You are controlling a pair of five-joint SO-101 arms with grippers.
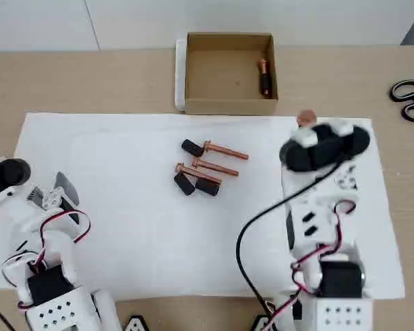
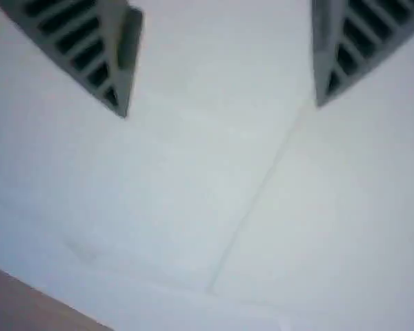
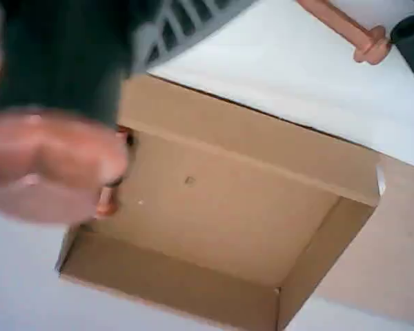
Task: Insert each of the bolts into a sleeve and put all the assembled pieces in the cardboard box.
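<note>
Copper bolt (image 3: 48, 165) held in the right fingers (image 3: 183, 24) should be carried fully above the cardboard box (image 3: 248, 141) before being released.

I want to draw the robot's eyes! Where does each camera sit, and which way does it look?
High view: fixed above the table, looking down on the white sheet, cardboard box, loose bolts, left gripper and right gripper.
Left wrist view: on the left arm's wrist, looking down between its open fingers at the sheet.
Right wrist view: on the right arm's wrist, looking past the held bolt into the box.
Shared: high and right wrist views both show the box and the assembled piece inside.
</note>
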